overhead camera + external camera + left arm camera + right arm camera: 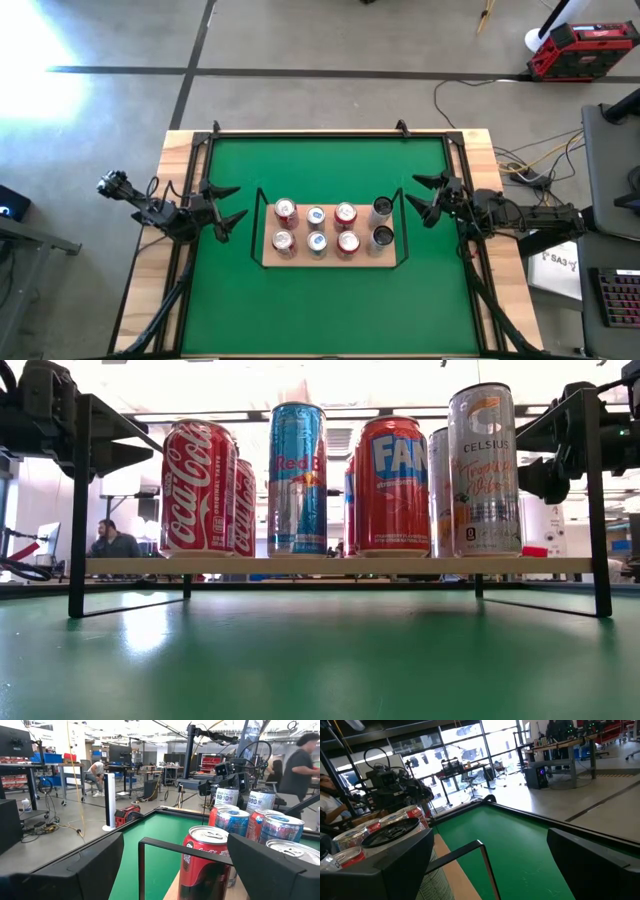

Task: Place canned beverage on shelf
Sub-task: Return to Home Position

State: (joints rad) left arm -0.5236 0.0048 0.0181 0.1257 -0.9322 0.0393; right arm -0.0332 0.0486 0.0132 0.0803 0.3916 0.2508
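Note:
The light-wood shelf [330, 256] with its black wire frame stands in the middle of the green mat [330, 170]. Several cans stand upright on it in two rows: two red Coca-Cola cans [198, 488] at the left, two blue Red Bull cans [297, 478], two red Fanta cans [393, 485], and two Celsius cans [484, 470] at the right. My left gripper [227, 208] is open and empty, left of the shelf. My right gripper [425, 197] is open and empty, right of the shelf.
A black frame rail [330, 134] runs along the mat's edges. Bare mat lies in front of and behind the shelf. People [305, 760] and workshop equipment show in the room beyond the table.

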